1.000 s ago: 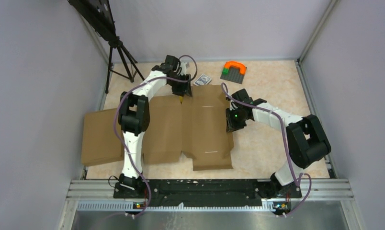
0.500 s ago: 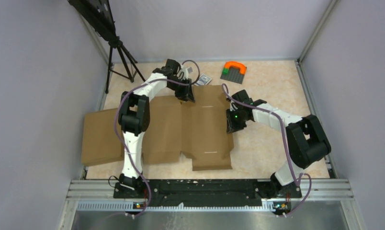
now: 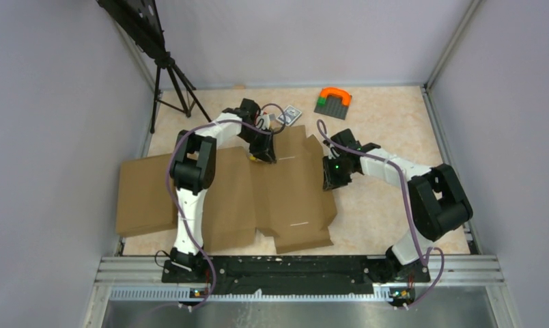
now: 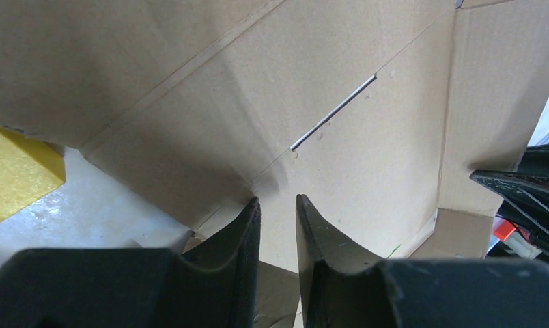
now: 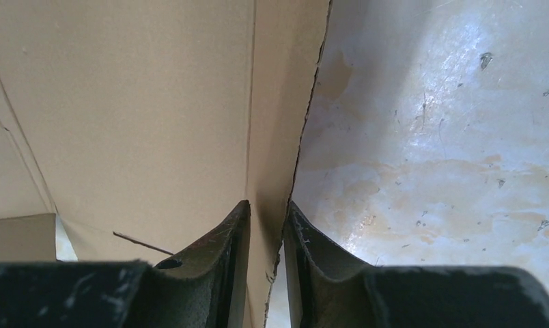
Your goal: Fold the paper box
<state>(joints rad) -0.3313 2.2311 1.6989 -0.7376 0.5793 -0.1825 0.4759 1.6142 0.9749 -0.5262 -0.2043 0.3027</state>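
2 grippers (image 4: 278,202) (image 5: 266,206) are at the paper box (image 3: 293,195).

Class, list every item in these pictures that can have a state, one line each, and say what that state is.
Plain brown die-cut cardboard paper box: unfolded, lying spread open, not gripped.
Left tool: slightly open over the paper box.
Right tool: slightly open around the paper box's right edge.
Second brown cardboard box: box-shaped, lying flat at the left.
Black tripod: standing, legs spread.
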